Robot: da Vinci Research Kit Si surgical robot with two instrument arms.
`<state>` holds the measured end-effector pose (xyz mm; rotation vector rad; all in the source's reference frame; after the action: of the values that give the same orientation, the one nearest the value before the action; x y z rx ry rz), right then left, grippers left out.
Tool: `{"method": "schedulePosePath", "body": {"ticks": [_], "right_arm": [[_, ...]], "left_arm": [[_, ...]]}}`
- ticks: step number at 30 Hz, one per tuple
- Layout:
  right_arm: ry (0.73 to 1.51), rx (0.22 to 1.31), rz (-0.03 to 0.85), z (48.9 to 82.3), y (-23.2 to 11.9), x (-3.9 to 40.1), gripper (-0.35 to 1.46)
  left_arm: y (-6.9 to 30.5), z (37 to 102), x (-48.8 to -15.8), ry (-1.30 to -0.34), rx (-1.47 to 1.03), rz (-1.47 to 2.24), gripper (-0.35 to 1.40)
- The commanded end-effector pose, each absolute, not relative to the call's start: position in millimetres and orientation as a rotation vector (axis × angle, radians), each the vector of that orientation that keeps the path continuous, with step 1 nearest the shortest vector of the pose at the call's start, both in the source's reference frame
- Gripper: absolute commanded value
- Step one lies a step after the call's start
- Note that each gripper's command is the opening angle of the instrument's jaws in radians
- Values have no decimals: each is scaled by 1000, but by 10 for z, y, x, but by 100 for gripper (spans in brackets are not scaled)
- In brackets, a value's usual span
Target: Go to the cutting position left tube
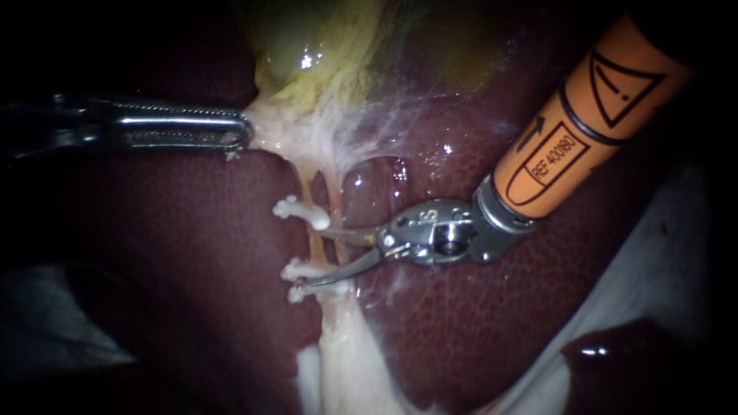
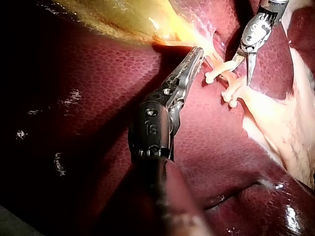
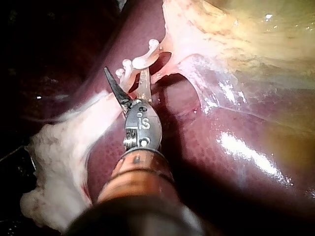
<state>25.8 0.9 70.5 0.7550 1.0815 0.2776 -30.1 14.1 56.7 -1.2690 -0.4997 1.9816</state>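
Dark red liver [image 1: 192, 253] all round. Risk first — my orange-sleeved right instrument [image 1: 319, 255] has its lower blade hugging a white plastic clip [image 1: 295, 270]; closing here could nick it. Blades stand apart, holding nothing, thin pale left tube [image 1: 315, 246] at their tips, wrist cocked toward it. My silver left instrument [image 1: 244, 134] pinches pale stringy tissue [image 1: 280, 134] beyond the upper blade — jaws clamped.

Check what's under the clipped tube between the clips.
Liver shows either side of the tube. The strip right under it is hidden by the tube itself. The right instrument's open blades straddle it between the clips; whether one passes beneath can't be told.
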Motion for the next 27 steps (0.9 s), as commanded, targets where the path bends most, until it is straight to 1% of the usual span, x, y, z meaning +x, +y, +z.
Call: {"method": "schedulePosePath", "body": {"ticks": [1,6,12,19,27], "right_arm": [[1091,764,278,705,9,261,139],[1111,806,280,705,10,277,135],[1116,811,304,706,7,295,134],[1123,829,345,707,8,309,134],[1128,830,371,703,7,321,135]], "left_arm": [[141,567,-301,-500,-1269,1981,-35],[141,567,-302,-499,-1269,1981,-35],[141,567,-302,-499,-1269,1981,-35],[141,566,-302,-499,-1268,1981,-35],[141,565,-303,-498,-1268,1981,-35]]}}
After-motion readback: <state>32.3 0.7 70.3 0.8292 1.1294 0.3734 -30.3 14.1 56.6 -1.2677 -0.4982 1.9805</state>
